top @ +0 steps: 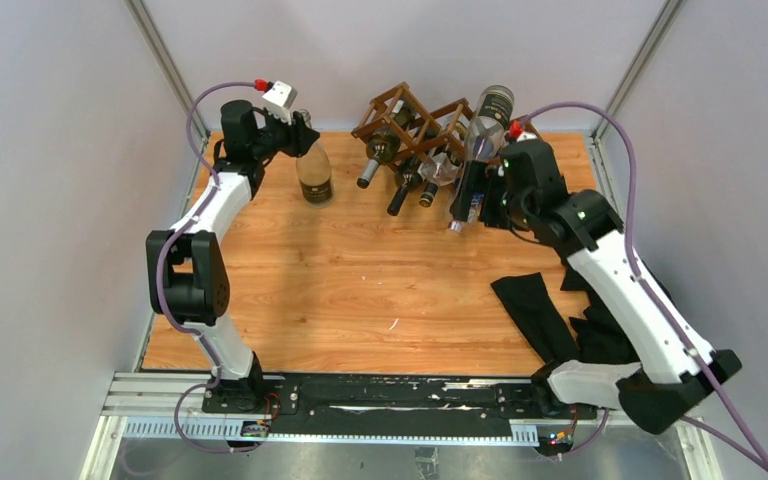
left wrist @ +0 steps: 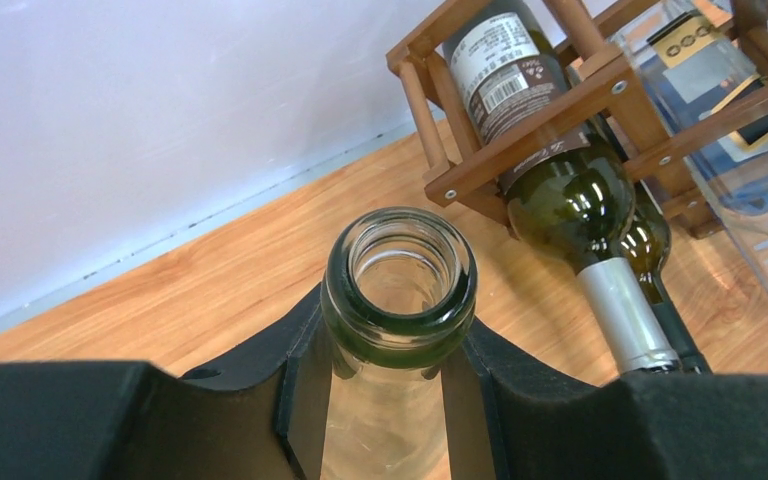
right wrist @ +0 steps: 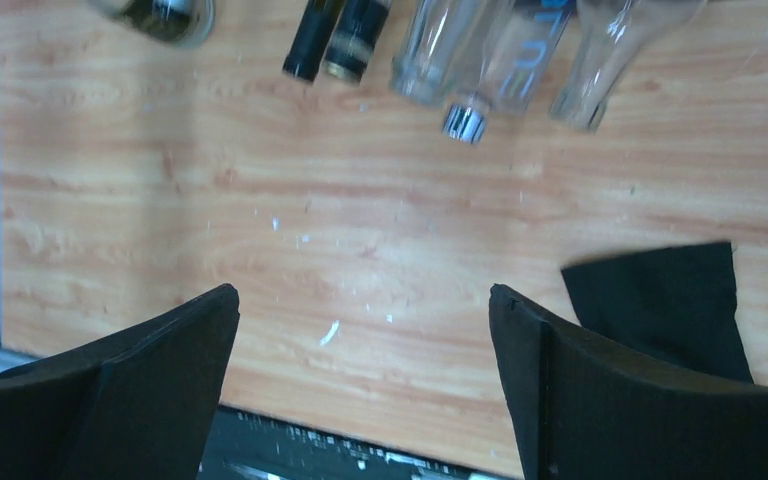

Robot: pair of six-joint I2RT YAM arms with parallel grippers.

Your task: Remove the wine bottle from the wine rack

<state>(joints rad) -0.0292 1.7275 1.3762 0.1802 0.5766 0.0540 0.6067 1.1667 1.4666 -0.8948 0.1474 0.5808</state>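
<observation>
A clear wine bottle (top: pixel 314 175) with a green lip stands upright on the table, left of the wine rack (top: pixel 412 118). My left gripper (top: pixel 300 138) is shut on its neck; in the left wrist view the fingers (left wrist: pixel 305 400) press both sides just under the open mouth (left wrist: pixel 400 272). The brown lattice rack (left wrist: pixel 520 130) holds several bottles, among them a dark green one (left wrist: pixel 560 195) and a clear one (top: pixel 487 115). Above the necks at the rack's right end, my right gripper (top: pixel 468 200) is open; nothing lies between its fingers (right wrist: pixel 360 310).
Bottle necks (right wrist: pixel 465 118) jut from the rack toward the table's middle. A black cloth (top: pixel 540 310) lies at the right front by the right arm's base. Grey walls stand close behind the rack and along both sides.
</observation>
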